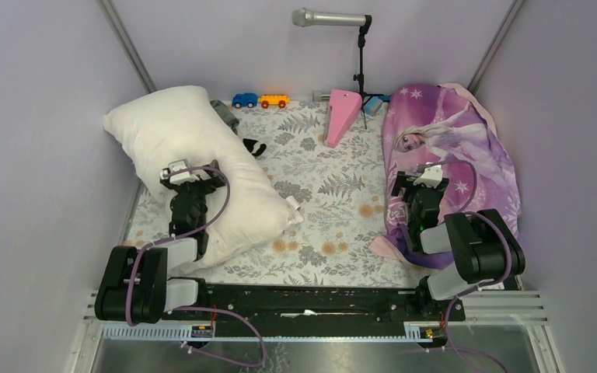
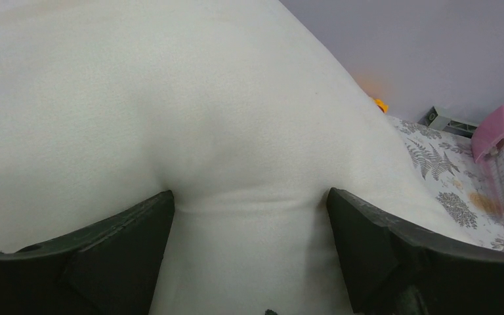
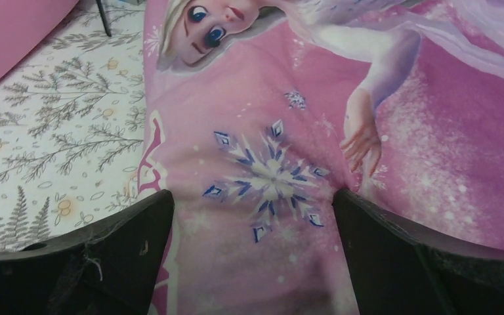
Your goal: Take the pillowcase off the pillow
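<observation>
The white pillow [image 1: 171,124] lies bare and plump at the left, slanting from far left to near centre. My left gripper [image 1: 193,176] rests on its near half, open, and the pillow [image 2: 236,118] bulges between the spread fingers [image 2: 105,249]. No dark grey-green pillowcase shows plainly. A small grey scrap [image 1: 224,115] peeks out behind the pillow, and I cannot tell what it is. My right gripper [image 1: 420,180] is open over the purple-pink princess-print fabric [image 1: 466,140], its fingers [image 3: 118,243] astride a snowflake print [image 3: 269,177].
A blue toy car [image 1: 244,99] and an orange one [image 1: 274,101] stand at the back. A pink wedge [image 1: 340,115] and a microphone stand [image 1: 360,70] are at back centre. A small black-and-white object [image 1: 254,146] lies beside the pillow. Floral cloth [image 1: 334,202] covers the table. Walls close both sides.
</observation>
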Controlling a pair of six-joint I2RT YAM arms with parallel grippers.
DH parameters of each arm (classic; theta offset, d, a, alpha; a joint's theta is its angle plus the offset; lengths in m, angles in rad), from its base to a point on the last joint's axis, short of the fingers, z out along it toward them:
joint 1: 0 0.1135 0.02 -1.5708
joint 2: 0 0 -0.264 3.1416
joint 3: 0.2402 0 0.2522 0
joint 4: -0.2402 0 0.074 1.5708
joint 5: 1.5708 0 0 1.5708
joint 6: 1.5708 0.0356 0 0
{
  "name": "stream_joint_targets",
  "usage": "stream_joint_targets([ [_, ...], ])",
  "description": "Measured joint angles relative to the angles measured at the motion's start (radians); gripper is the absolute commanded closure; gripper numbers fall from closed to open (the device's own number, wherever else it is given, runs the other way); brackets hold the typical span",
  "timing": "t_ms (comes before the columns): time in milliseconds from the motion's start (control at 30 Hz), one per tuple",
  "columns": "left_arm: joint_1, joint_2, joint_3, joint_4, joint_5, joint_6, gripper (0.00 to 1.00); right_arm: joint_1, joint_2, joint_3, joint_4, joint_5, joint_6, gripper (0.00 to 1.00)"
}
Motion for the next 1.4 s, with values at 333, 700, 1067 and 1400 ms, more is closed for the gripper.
stream_joint_targets([
  [333, 0.005, 0.039, 0.061, -0.054, 0.027, 0.022, 0.03, -0.061, 0.008, 0.025, -0.019, -0.061, 0.056, 0.0],
  [700, 0.024, 0.222, 0.085, 0.142, 0.081, 0.075, 0.01, -0.062, 0.008, 0.025, -0.018, -0.063, 0.06, 0.01],
  [1067, 0.034, 0.225, 0.082, 0.163, 0.189, 0.142, 0.01, -0.062, 0.008, 0.025, -0.018, -0.063, 0.06, 0.01],
  [1400, 0.035, 0.226, 0.082, 0.165, 0.2, 0.15, 0.01, -0.062, 0.008, 0.025, -0.018, -0.063, 0.06, 0.01],
])
